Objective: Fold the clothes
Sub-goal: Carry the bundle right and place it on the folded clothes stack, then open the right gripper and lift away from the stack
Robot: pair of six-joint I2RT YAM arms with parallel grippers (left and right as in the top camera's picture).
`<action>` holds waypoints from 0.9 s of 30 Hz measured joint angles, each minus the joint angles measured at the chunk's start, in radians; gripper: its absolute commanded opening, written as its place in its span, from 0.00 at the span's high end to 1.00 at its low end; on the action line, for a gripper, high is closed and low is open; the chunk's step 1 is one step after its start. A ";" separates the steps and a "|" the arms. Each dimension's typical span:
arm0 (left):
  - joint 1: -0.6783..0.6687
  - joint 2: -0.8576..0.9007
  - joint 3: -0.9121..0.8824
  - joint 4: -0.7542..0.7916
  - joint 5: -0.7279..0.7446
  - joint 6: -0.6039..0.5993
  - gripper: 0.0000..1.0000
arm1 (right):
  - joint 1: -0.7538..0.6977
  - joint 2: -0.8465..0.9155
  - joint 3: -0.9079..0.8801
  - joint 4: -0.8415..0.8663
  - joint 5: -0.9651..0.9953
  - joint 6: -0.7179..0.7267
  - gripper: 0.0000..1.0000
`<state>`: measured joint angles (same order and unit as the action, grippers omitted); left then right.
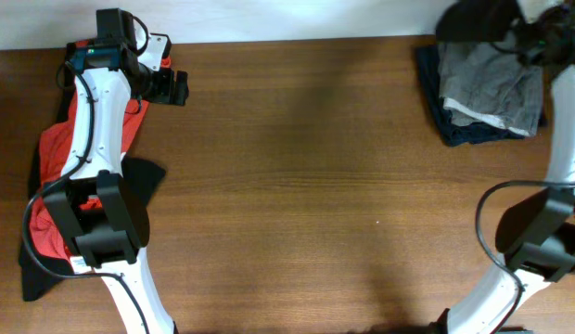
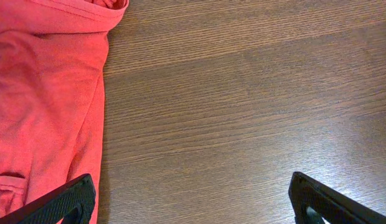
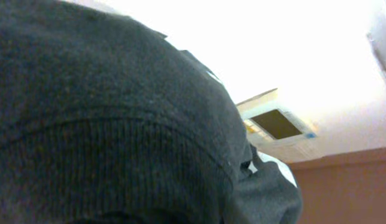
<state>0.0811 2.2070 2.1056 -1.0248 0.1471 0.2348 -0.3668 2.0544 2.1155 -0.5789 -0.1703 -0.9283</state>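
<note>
From above: the left gripper (image 1: 179,89) sits at the far left end of the wooden table (image 1: 306,186), spread wide open, nothing in it. It's right at the edge of the red T-shirt (image 1: 56,148), which lies flat under that arm with a black garment (image 1: 32,274) poking out beneath it. Over at the far right corner, the right gripper (image 1: 512,37) is pinched down in a bunched-up dark charcoal T-shirt (image 1: 468,23), lifted above a stack of folded clothes (image 1: 487,93), grey on top.

Left wrist cam: both fingers (image 2: 68,202) are way apart, bare wood between them, and the red T-shirt (image 2: 43,93) fills the left side.

Right wrist cam: charcoal fabric (image 3: 106,124) filling about half the view, on the left and bottom, fingers hidden, the ceiling behind it.
</note>
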 measured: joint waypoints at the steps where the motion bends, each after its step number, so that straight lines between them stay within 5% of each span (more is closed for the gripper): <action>1: 0.000 0.000 0.000 0.002 0.000 0.000 0.01 | -0.016 0.011 0.003 0.012 -0.022 -0.019 0.96; 14: 0.000 0.000 0.000 0.020 0.000 0.000 0.01 | -0.050 0.318 0.007 0.085 -0.150 -0.078 0.96; 27: 0.000 0.000 0.000 0.037 0.000 0.000 0.01 | -0.123 0.322 0.008 0.043 -0.188 -0.083 0.96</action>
<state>0.0807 2.2070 2.1056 -0.9878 0.1471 0.2348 -0.4896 2.3764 2.1235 -0.5354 -0.3588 -1.0111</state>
